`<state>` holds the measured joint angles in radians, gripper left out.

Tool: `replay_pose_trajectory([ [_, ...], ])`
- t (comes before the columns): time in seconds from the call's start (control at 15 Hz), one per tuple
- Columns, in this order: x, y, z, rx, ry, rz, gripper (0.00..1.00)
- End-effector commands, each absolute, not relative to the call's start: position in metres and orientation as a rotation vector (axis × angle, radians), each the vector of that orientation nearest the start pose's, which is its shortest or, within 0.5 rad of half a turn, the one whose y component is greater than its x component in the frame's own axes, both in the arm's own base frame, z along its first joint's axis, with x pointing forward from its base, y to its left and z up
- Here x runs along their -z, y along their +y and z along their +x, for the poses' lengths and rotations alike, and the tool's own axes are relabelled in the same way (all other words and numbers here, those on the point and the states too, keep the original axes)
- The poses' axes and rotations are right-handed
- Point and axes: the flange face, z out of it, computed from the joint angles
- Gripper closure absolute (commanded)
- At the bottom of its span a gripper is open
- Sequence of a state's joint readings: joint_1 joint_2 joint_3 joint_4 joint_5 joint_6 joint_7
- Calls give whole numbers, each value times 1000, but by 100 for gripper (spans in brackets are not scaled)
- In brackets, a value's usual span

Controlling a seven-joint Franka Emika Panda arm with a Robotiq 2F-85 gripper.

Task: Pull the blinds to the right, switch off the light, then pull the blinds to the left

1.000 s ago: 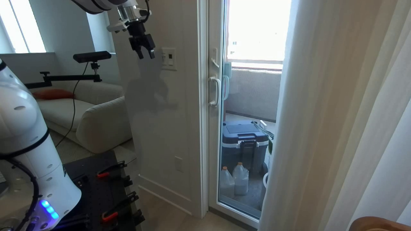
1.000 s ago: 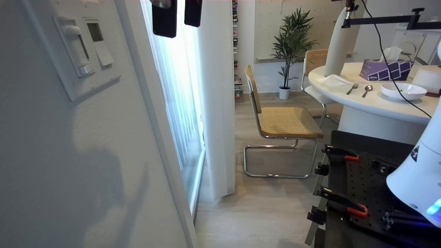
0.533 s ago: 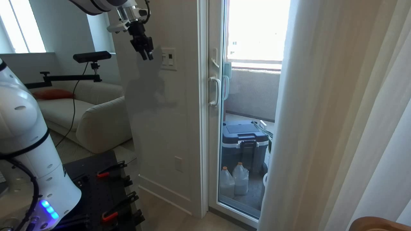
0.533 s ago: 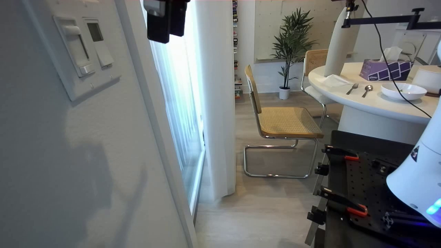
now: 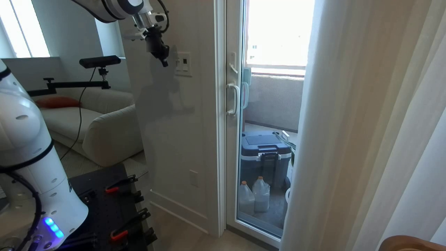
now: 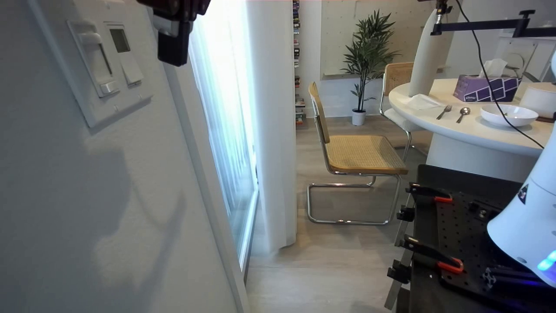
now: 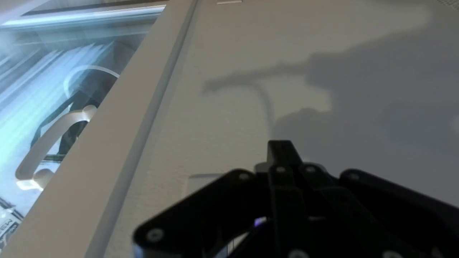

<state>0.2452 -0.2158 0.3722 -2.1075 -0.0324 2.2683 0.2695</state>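
Inspector: From the left, what of the gripper [image 5: 164, 64]?

Operator: I have it tilted downward before the wall [image 5: 174, 139]; in the wrist view its fingers [image 7: 283, 154] are together, nothing visible between them.

Inspector: Next item?

Operator: The switch plate [image 5: 183, 64], just right of the gripper in an exterior view and untouched. It bears a slider [image 6: 93, 61] and a rocker [image 6: 127, 59]; I cannot tell which governs the light.

Inspector: Further right?

Operator: The glass door [image 5: 232, 146], partly bared, then the blinds [image 5: 355, 125], hanging in pleats at the far right. I judge the first pull done and the switching-off in hand.

Inspector: Required next?

Operator: Lining the fingers, together as they are, up with the slider or rocker, then a gentle press. The pull to the left remains outstanding.
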Motion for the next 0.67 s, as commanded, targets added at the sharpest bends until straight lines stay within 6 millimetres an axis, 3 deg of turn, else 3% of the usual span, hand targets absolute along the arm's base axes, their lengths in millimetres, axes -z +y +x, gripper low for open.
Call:
replay_pose_trajectory([
  [0.0, -536, 324, 434, 640, -521, -2948, 100],
  [0.6, -522, 331, 446, 707, -506, -2930, 100],
])
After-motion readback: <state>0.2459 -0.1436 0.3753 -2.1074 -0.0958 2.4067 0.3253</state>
